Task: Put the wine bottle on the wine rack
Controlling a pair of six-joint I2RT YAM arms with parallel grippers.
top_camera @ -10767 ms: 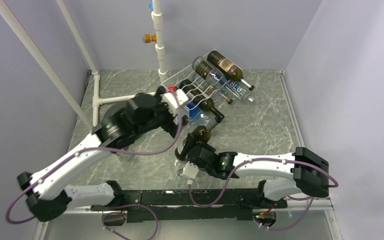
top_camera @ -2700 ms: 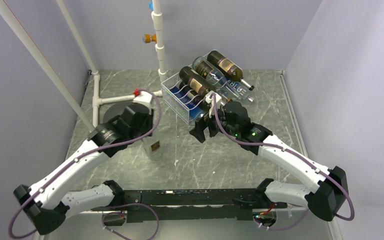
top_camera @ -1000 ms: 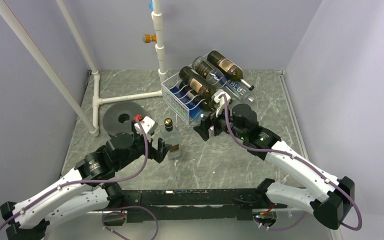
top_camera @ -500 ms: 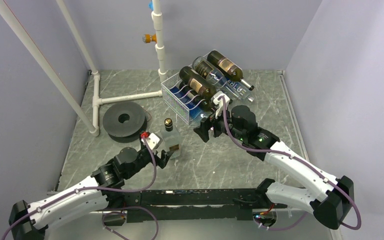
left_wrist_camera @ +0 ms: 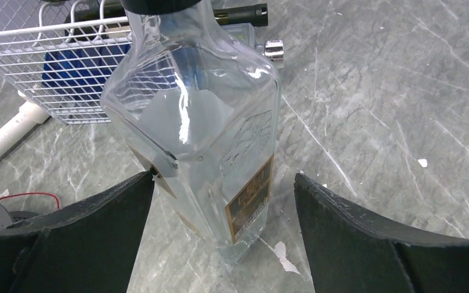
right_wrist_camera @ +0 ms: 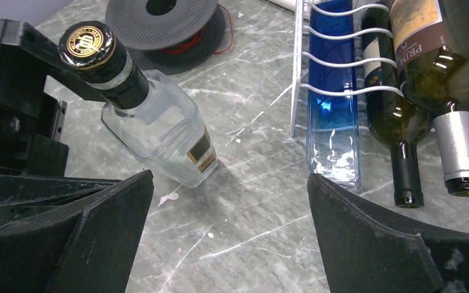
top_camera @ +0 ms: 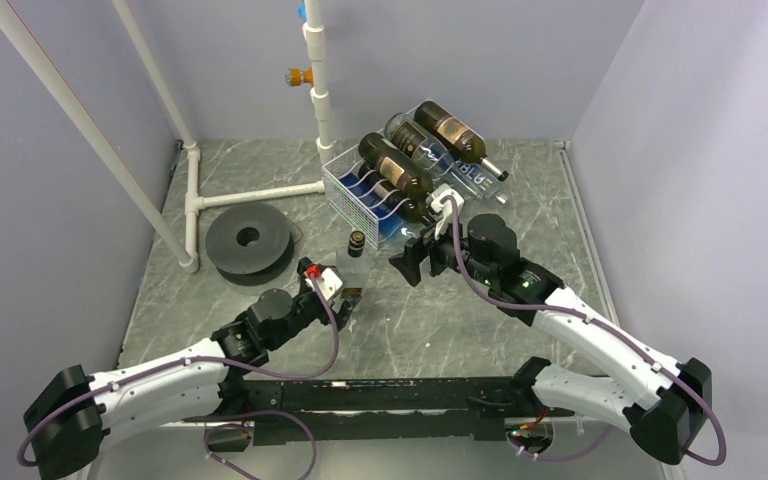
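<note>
The wine bottle [top_camera: 356, 262] is a clear square bottle with a black cap and a gold label. It stands tilted on the table, just in front of the wine rack [top_camera: 352, 190]. My left gripper [top_camera: 348, 295] is open and straddles the bottle's lower body [left_wrist_camera: 207, 122]. One finger touches a label edge and the other stands apart from the glass. My right gripper [top_camera: 410, 262] hangs open and empty by the rack's front, with the bottle [right_wrist_camera: 159, 131] to its left. The white wire rack [right_wrist_camera: 317, 61] holds several lying bottles.
On the rack lie a blue bottle [right_wrist_camera: 333, 116] and dark wine bottles [right_wrist_camera: 403, 104], their necks pointing at the right gripper. A black spool [top_camera: 248, 238] lies at the left. A white pipe frame [top_camera: 250, 192] stands behind the spool. Walls close both sides.
The left arm has moved down and back, and the clear bottle has shifted right, toward the rack. The right gripper has risen and turned.
</note>
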